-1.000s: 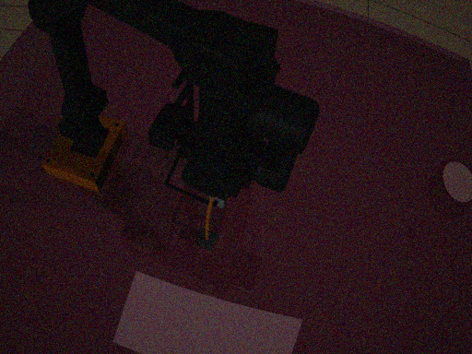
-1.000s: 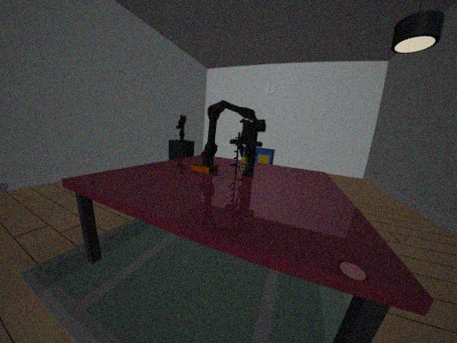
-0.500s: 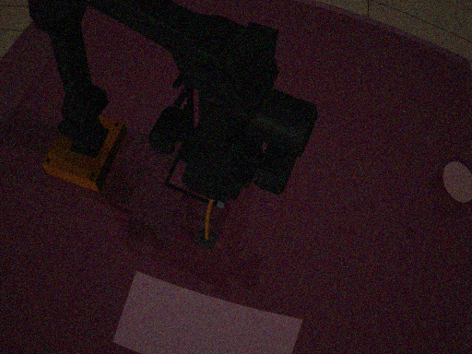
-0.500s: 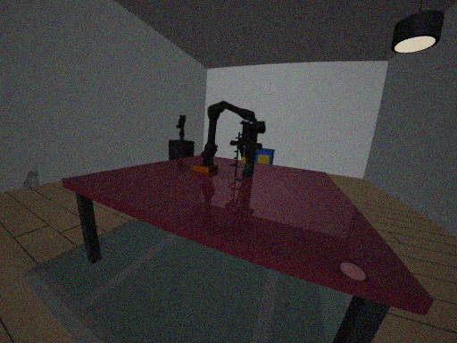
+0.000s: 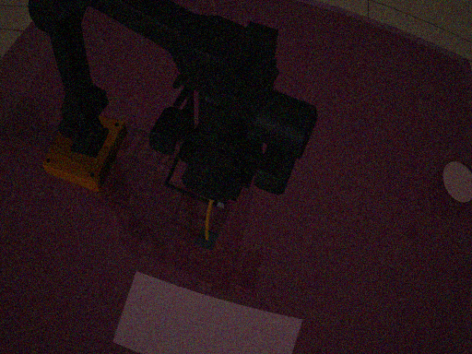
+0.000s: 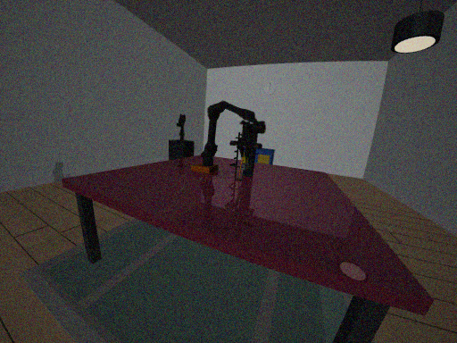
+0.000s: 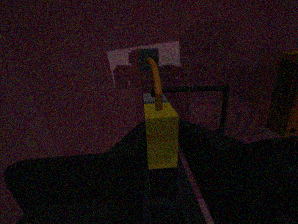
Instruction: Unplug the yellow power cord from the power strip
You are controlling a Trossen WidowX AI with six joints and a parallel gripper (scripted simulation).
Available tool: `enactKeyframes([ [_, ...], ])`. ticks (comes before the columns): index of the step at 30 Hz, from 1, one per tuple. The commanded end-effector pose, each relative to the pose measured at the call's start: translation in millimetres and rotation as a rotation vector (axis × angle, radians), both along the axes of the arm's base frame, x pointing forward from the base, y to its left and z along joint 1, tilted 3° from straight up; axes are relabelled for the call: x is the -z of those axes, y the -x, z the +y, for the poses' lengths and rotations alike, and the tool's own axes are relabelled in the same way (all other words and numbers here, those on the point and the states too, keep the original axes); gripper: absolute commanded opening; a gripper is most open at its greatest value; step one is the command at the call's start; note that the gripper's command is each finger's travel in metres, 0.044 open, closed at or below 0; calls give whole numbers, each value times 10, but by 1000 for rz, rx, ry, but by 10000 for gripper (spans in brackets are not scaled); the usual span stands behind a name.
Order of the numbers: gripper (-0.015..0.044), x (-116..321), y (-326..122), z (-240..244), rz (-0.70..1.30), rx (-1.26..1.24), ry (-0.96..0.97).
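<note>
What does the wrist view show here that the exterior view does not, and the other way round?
Only the wrist view shows the yellow plug up close, between the closed gripper's dark fingers, its cord running away towards a pale sheet. Only the exterior view shows the whole arm, the table legs, the wooden floor and the ceiling lamp. Both show the dark red table.
</note>
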State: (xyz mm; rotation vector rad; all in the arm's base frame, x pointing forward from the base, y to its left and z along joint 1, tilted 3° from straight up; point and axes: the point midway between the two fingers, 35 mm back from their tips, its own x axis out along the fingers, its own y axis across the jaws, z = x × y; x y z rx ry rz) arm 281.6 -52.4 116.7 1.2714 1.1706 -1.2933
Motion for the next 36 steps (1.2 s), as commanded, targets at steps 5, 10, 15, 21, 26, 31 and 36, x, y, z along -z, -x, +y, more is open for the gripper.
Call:
enactKeyframes([
  [5, 0, -7, -1, -147, 0, 2, 5],
  [10, 0, -9, 3, -227, 0, 2, 5],
  [15, 0, -12, 11, -308, 0, 2, 6],
  [21, 0, -21, 28, -405, 0, 3, 6],
  [26, 0, -31, 49, -482, 0, 3, 6],
  [31, 79, -9, 57, -419, 0, 4, 3],
  [36, 210, -4, 57, -402, 0, 5, 3],
])
